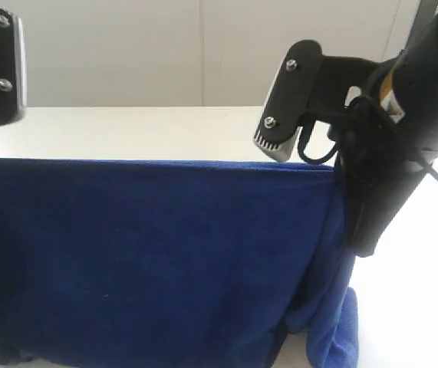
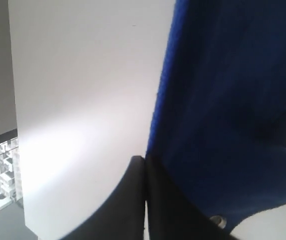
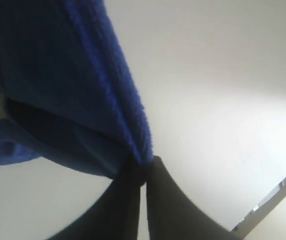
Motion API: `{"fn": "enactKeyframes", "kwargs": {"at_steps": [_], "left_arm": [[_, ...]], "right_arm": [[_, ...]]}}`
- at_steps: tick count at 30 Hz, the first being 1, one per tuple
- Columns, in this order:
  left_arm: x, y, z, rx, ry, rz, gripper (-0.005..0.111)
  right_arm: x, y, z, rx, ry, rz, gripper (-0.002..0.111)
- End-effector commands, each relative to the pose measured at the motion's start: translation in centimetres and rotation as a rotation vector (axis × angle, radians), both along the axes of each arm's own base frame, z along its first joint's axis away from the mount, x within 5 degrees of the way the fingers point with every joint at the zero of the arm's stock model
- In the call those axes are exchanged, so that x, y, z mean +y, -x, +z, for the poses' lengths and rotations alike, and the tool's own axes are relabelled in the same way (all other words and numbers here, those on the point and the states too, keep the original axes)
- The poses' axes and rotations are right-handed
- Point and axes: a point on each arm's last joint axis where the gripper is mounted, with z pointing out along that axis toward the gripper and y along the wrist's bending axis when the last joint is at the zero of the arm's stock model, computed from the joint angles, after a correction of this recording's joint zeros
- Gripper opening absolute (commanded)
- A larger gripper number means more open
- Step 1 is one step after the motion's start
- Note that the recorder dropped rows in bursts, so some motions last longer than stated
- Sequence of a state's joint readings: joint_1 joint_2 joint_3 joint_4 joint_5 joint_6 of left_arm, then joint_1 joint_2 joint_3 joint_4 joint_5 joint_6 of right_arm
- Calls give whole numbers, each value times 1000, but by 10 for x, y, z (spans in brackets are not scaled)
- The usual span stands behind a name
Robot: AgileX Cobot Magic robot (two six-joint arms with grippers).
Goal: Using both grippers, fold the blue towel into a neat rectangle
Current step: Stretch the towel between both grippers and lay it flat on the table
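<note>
Pinching the left top corner of the blue towel (image 1: 149, 261), the left end effector (image 2: 145, 167) is shown in its wrist view with both black fingers pressed together. The cloth's edge is caught right at their tips. In the exterior view only a black module with a grey side (image 1: 0, 65) is seen at the upper left, and the fingers themselves cannot be made out there. The towel is held up above the white table (image 1: 142, 130) as a broad sheet. Its top edge is stretched straight and level from left to right, while its lower part is gathered at the near edge of the view. At the right, the other top corner is clamped by the right end effector (image 3: 144, 172), whose fingers are closed tight on the bunched hem. Below that corner the cloth is draped down in a loose fold that rests on the table.
</note>
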State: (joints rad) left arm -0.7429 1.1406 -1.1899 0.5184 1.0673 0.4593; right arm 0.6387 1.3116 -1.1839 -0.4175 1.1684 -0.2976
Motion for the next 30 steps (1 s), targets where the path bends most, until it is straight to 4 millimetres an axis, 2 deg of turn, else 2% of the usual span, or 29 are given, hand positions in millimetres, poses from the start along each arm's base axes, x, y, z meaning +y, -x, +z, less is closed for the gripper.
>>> {"fn": "enactKeyframes", "kwargs": {"at_steps": [1,5,6,11,12,16,21,24,26,28,29,30], "left_arm": [[-2,-27,-22,-72,-146,83,0],[-11,-49,-43,-118,-177,106,0],[-13,-60,-56,-109,-172,111,0],[0,-104,-93,-135,-141,188,0],[3,-118,-104,-139,-117,176,0],[7,-146,-131,-146,-91,116,0],[15,-170,-166,-129,-131,39,0],[26,-183,-187,-104,-177,28,0],[32,-189,-193,-98,-176,57,2],[35,-194,-196,-103,-146,88,11],[37,-197,-196,-107,-134,104,18],[37,-200,-195,-115,-123,111,30]], "right_arm": [[-3,-13,-16,31,125,-42,0],[6,-32,-29,-25,149,-40,0],[9,-41,-36,-46,177,-40,0],[18,-79,-71,-125,227,-34,0],[16,-90,-83,-119,216,-38,0],[4,-118,-110,-143,195,-72,0],[-4,-140,-133,-181,106,-88,0],[-7,-152,-148,-194,70,-63,1],[-9,-155,-154,-194,80,-43,7],[-11,-158,-159,-195,91,-35,16],[-13,-160,-161,-201,96,-38,23],[-15,-162,-162,-213,99,-52,33]]}}
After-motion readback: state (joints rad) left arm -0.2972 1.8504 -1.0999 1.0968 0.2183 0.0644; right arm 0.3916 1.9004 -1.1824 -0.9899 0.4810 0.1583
